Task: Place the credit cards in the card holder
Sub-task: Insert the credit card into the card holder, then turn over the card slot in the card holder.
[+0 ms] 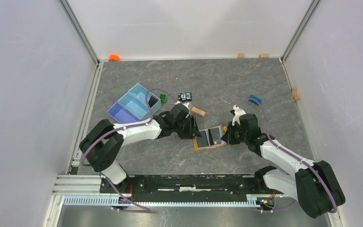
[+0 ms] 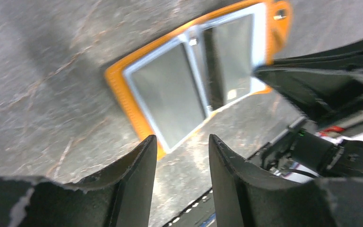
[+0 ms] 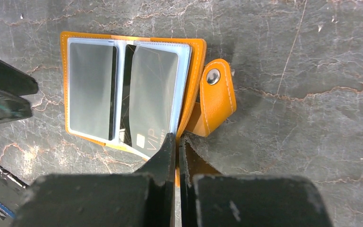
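While the right gripper point(image 3: 176, 142) has its jaws closed to a sliver at the near edge of the card holder point(image 3: 196, 71), the dark credit card point(image 3: 149, 101) slants half-pocketed. Pushing it skewed could jam it, or slide the open holder along the surface point(image 3: 288, 94) toward the left gripper point(image 2: 182, 138), whose jaws are open beyond.

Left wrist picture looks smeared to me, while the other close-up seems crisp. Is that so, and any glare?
Left wrist view: yes, the card holder is soft, its far end most blurred. Right wrist view: sharp, with stitching and the VIP print on the credit card readable, the clear pockets showing a grey sheen. Top external view: even light, faint shadows.
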Controlling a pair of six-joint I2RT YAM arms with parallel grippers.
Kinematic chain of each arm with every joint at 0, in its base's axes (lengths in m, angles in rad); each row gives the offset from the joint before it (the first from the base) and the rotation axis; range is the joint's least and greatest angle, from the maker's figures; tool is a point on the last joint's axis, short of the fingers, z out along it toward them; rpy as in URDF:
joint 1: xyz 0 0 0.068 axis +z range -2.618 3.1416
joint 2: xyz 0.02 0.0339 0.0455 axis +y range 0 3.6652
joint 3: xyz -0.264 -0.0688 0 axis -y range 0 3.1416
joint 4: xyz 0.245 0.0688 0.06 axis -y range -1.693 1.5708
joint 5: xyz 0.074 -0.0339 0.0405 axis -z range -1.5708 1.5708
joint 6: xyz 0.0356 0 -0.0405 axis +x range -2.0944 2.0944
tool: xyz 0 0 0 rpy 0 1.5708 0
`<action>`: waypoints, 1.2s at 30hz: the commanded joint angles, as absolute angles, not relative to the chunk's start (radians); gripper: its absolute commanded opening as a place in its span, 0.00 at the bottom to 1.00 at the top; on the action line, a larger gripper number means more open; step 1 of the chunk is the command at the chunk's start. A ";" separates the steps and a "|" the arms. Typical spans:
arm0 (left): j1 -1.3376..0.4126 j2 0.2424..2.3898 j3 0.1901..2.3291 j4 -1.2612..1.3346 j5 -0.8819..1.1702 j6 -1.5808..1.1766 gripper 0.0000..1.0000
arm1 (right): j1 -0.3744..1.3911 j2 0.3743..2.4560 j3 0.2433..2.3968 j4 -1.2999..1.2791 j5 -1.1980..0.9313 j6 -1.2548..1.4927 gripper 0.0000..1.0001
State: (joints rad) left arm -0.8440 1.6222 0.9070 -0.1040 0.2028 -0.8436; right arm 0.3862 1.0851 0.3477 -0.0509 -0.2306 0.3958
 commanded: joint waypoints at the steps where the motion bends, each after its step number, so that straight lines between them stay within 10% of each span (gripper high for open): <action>1: -0.836 1.633 0.840 -0.130 0.160 -0.809 0.51 | 0.390 1.056 0.422 -0.142 -0.212 0.358 0.00; 36: -0.836 1.754 0.836 -0.037 0.180 -0.821 0.21 | 0.541 1.006 0.495 -0.143 -0.249 0.443 0.20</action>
State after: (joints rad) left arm -0.8318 1.7222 0.8345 -0.0151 0.2195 -0.8459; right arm 0.5323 1.0092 0.4564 -0.1593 -0.2352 0.4274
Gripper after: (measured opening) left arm 0.218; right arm 0.201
